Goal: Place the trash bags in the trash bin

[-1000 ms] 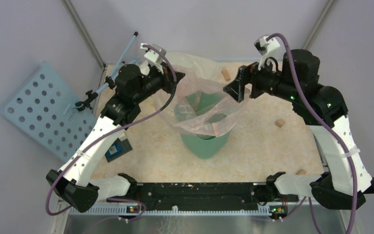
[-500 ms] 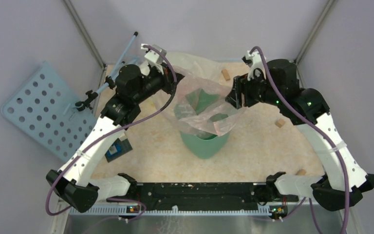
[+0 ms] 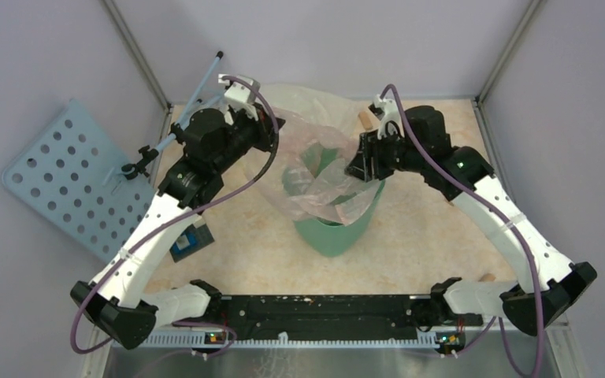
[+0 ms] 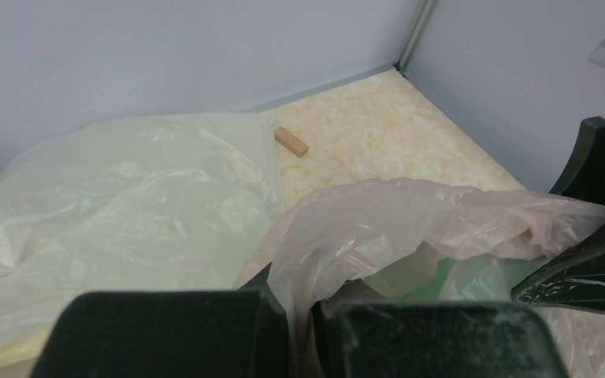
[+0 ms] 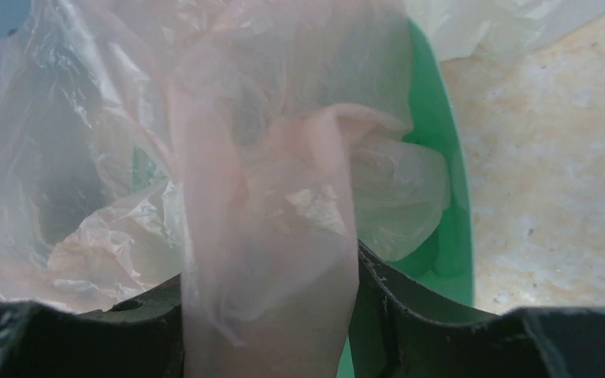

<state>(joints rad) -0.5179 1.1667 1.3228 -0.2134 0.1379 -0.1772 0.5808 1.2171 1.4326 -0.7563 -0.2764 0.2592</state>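
Tabletop: pink bag in bin.

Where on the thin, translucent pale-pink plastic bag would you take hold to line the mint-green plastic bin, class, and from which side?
Grip the thin, translucent pale-pink plastic bag by its open mouth edge, on opposite sides, approaching from outside and above the mint-green plastic bin. The film is limp and crumpled, and its body already sags into the bin, so only the raised rim folds offer a flat pinch, probably also holding the mouth spread.

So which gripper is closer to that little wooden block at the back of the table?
Right. The right gripper sits just in front of the wooden block; the left gripper is farther, across the pink bag.
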